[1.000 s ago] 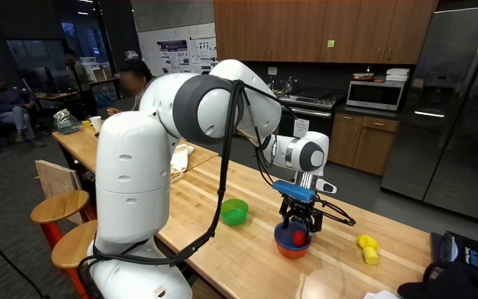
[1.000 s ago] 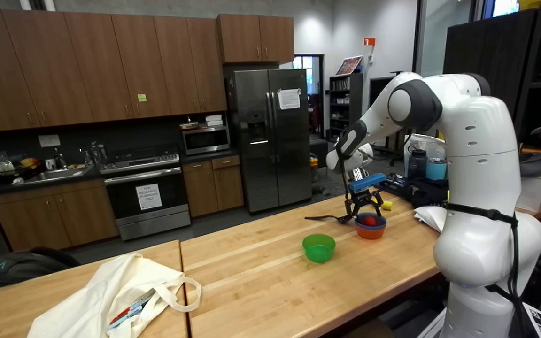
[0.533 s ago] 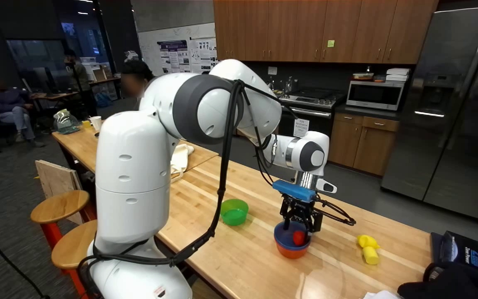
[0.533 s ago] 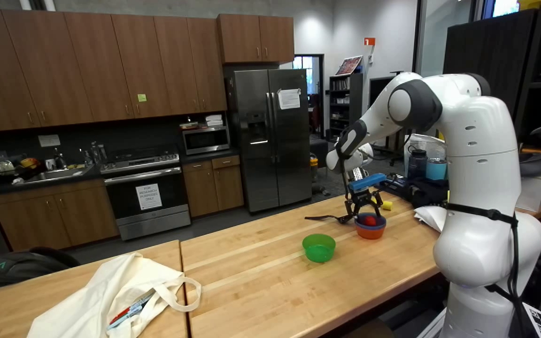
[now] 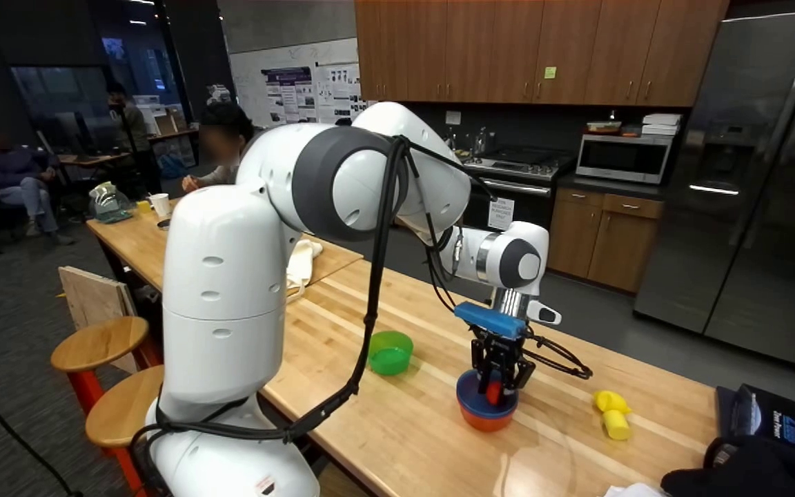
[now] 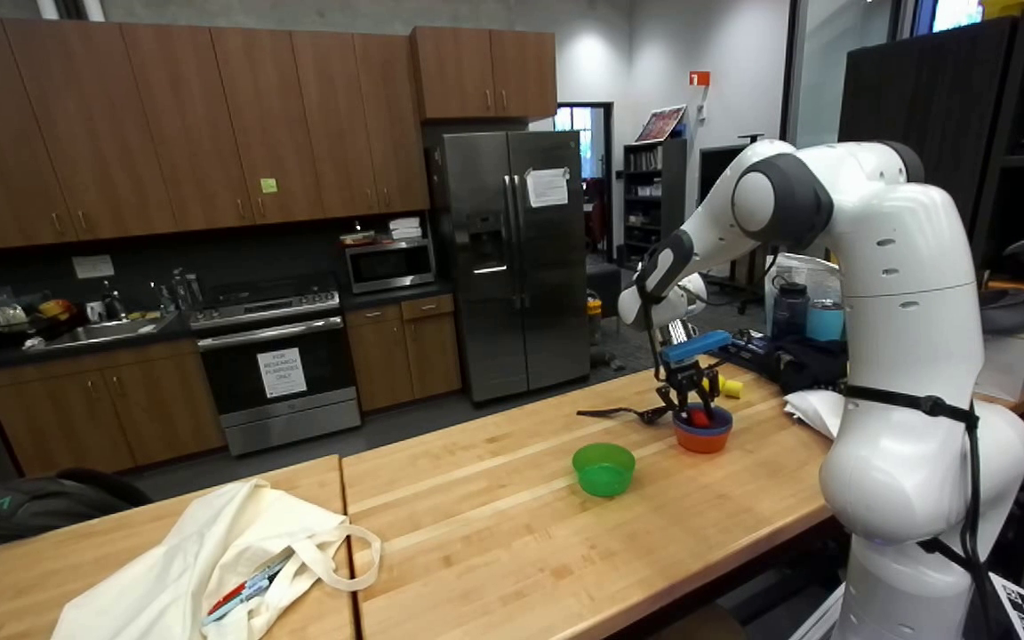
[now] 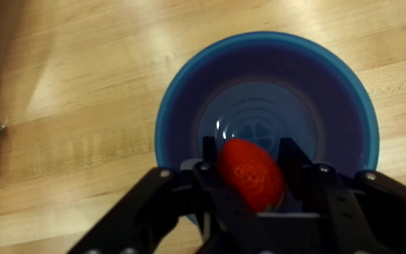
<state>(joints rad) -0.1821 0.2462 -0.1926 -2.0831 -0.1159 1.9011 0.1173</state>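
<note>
A red strawberry [image 7: 250, 173] with a bit of green at its stem end lies between the black fingers of my gripper [image 7: 248, 143]. Both fingers press against its sides, and it sits tilted in the grip. Beneath and around it is a blue bowl [image 7: 356, 106], whose inside shows a ringed base. In both exterior views that blue bowl rests in an orange bowl [image 5: 484, 420] on the wooden table. The fingertips reach down inside the blue rim. Whether the strawberry still touches the bowl's floor, I cannot tell.
A green bowl [image 5: 390, 357] stands on the table nearby. A yellow object [image 5: 613, 414] lies on the far side of the stacked bowls. A black utensil-like shape [image 6: 623, 412] lies beside them. A cream cloth bag [image 6: 210, 560] covers part of the adjoining table.
My gripper's fingers have come together from wide apart and now hold the strawberry, which shifted slightly within the bowl. The arm has sunk very slightly; bowls stand almost where they were.
</note>
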